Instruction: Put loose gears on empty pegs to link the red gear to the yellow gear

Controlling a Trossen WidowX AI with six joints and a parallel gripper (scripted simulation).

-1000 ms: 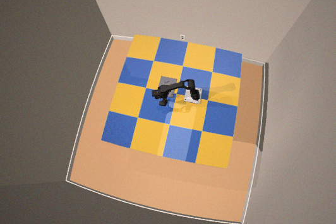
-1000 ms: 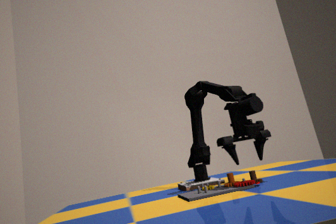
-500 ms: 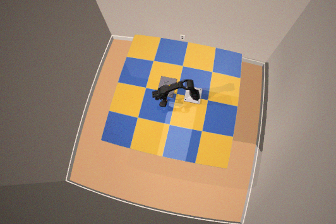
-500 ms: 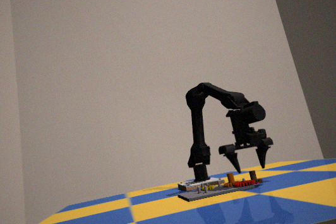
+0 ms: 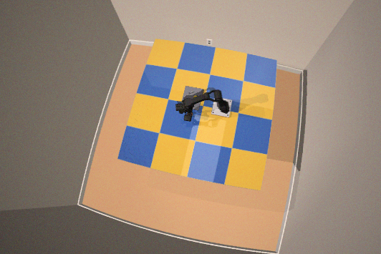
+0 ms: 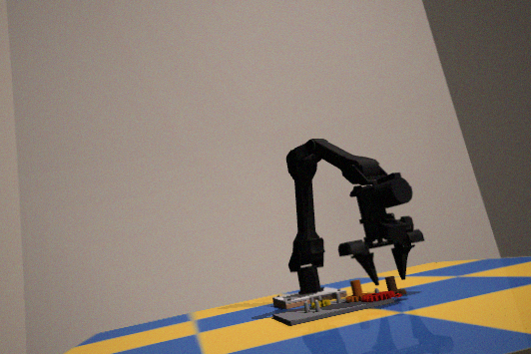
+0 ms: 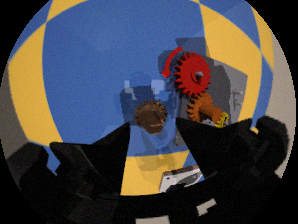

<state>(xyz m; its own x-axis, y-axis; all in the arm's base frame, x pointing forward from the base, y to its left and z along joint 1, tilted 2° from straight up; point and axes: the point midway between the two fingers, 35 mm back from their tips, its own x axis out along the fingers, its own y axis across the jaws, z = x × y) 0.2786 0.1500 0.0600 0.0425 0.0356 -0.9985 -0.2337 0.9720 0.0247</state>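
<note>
And there the tool (image 5: pixel 184 111) (image 6: pixel 390 281) (image 7: pixel 153 123) hung, fairly wide open and empty, fingers straddling the brown gear (image 6: pixel 391 284) (image 7: pixel 151 116), which stood on the tabletop, left of the grey board (image 5: pixel 193 91) (image 6: pixel 299 316) (image 7: pixel 237 80) in the wrist view, probably to grip its upright handle.

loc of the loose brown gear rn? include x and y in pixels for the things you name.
In the wrist view, the brown gear (image 7: pixel 151 117) stands on a blue mat square, left of the grey board (image 7: pixel 236 80), ahead of the gap between the open gripper's (image 7: pixel 154 123) fingertips.

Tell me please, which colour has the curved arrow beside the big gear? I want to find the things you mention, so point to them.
Red (image 7: pixel 172 61); it shows best in the wrist view.
</note>
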